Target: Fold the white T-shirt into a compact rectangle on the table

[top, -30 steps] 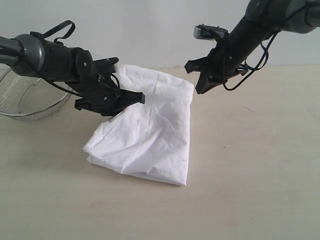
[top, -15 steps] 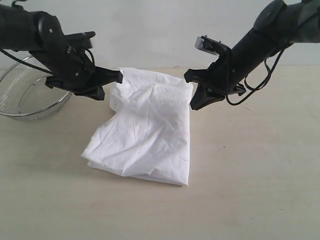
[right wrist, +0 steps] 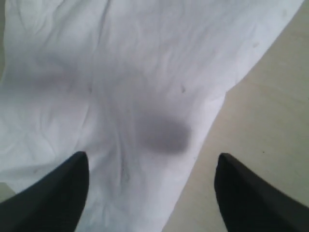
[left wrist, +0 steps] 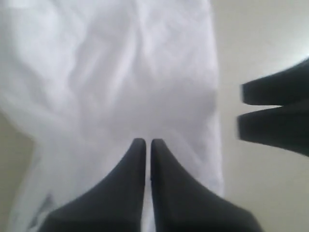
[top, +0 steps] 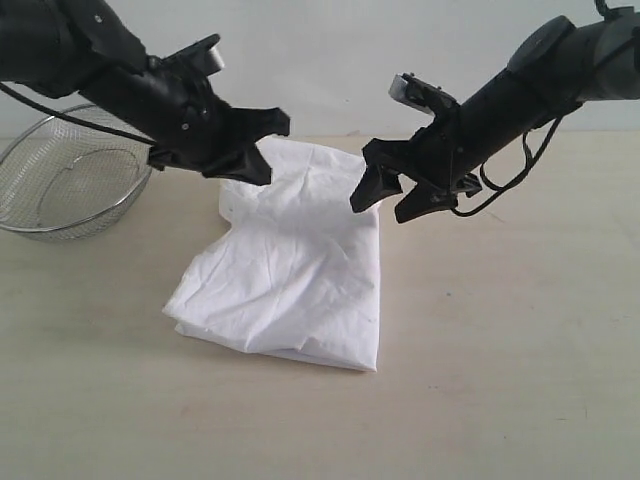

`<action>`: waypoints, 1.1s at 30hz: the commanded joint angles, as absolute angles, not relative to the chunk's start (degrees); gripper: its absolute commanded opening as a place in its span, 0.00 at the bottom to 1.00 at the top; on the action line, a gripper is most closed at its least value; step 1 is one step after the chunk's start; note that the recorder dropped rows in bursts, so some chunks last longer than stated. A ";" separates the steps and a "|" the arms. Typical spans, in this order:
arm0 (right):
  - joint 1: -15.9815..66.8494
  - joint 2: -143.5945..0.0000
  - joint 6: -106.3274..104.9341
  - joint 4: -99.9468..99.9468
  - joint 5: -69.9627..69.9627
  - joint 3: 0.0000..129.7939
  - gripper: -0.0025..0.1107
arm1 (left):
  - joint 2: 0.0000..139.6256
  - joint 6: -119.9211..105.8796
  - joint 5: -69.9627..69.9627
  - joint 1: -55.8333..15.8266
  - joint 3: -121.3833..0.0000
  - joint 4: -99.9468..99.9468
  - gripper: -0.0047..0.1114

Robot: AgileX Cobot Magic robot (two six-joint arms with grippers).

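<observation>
The white T-shirt (top: 290,270) lies folded and wrinkled on the table (top: 500,330); its red lettering is hidden. My left gripper (top: 272,148) hovers over the shirt's far left corner. In the left wrist view this gripper (left wrist: 145,141) is shut, with only a thin slit between its fingers and no cloth in it, above the shirt (left wrist: 120,72). My right gripper (top: 385,200) is open over the shirt's far right edge. In the right wrist view its fingers stand wide apart (right wrist: 152,157) above the shirt (right wrist: 120,72), holding nothing.
A steel mesh bowl (top: 70,190) stands at the far left of the table, behind the left arm. The right gripper's fingers (left wrist: 275,113) show in the left wrist view, beside the shirt's edge. Bare tabletop stretches in front and to the right of the shirt.
My left gripper has risen over the shirt's far left corner. My right gripper has opened and moved slightly left and down over the shirt's far right edge.
</observation>
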State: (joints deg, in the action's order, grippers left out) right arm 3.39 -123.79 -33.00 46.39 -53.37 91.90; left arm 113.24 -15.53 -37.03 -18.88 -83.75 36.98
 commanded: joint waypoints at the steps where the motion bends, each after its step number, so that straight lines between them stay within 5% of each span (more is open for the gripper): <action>1: 3.06 -125.55 -33.13 47.39 -53.58 91.79 0.64 | 114.52 -19.94 -36.08 -21.30 -85.31 41.64 0.08; 33: 3.92 -133.52 -42.52 59.66 -55.12 91.28 0.64 | 122.19 -3.57 -34.55 -21.26 -85.32 10.63 0.08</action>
State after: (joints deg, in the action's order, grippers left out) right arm 3.39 -132.91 -41.51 60.24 -56.46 91.42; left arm 121.96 -4.60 -35.31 -21.32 -85.14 11.91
